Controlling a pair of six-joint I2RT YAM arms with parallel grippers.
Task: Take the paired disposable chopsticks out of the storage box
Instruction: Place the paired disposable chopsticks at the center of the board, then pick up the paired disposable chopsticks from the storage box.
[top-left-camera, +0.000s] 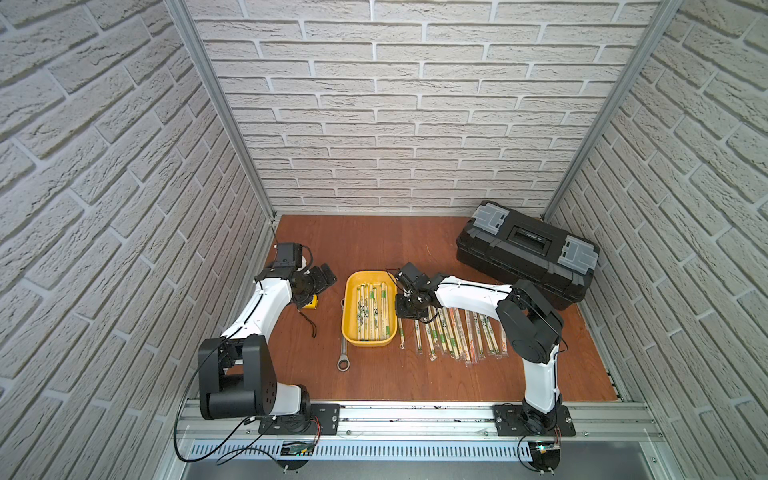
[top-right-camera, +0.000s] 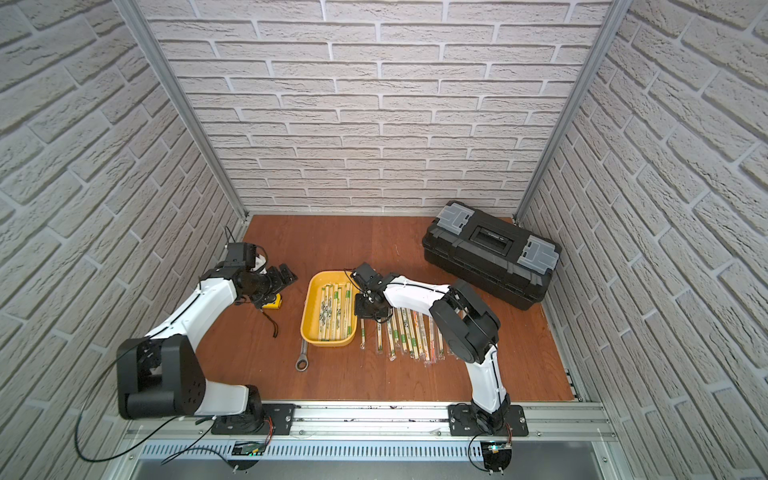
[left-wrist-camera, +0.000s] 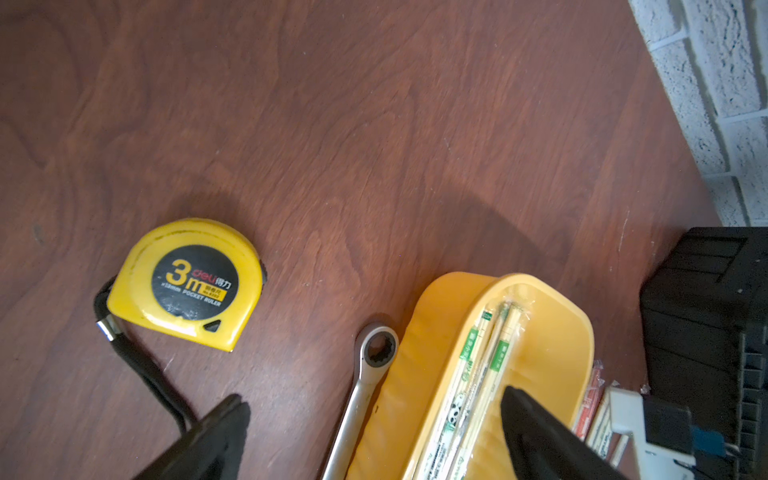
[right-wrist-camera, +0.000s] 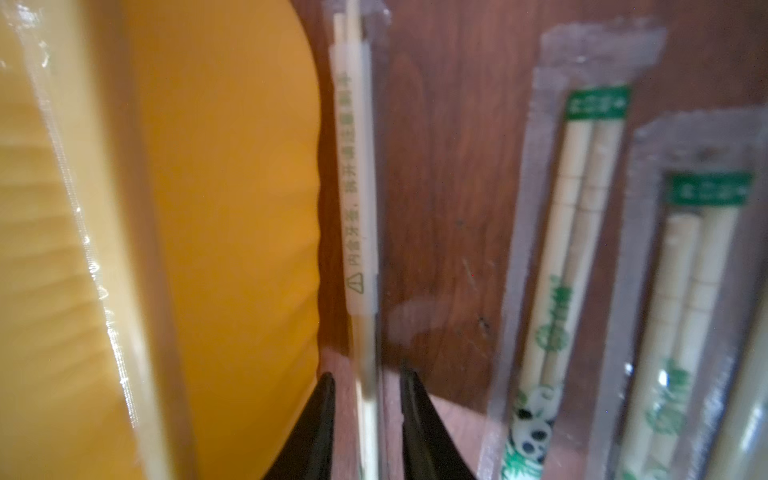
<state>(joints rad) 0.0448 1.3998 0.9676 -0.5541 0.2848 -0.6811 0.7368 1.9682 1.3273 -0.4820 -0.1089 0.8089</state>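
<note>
Standing by the reddish-brown wooden worktop (top-left-camera: 374, 382), I see in both top views the shallow yellow plastic storage box (top-left-camera: 348, 320) (top-right-camera: 306, 320) near the middle. Pale wooden chopstick pairs (top-left-camera: 370, 311) in clear printed sleeves lie lengthwise inside it. A row of sleeved pairs (top-left-camera: 453, 332) lies on the worktop on the right arm's side of the box. The right pincer (top-left-camera: 402, 318) points down at the far end of the pair nearest the box. The left pincer (top-left-camera: 322, 276) hangs off the box's other side, near its far corner. A big black plastic toolbox (top-left-camera: 528, 257) with grey latches sits at the back.

In the left wrist view the left pincer is spread wide, one black finger (left-wrist-camera: 536, 432) over the box. A yellow tape measure (left-wrist-camera: 187, 286) lies apart, and a long silver metal wrench (left-wrist-camera: 361, 390) lies just beside the box's outer wall.

In the right wrist view the black fingertips (right-wrist-camera: 324, 415) stand slightly parted either side of one sleeved pair (right-wrist-camera: 359, 187), with a thin gap on each side. That pair lies on the worktop just beside the box's outer wall.
</note>
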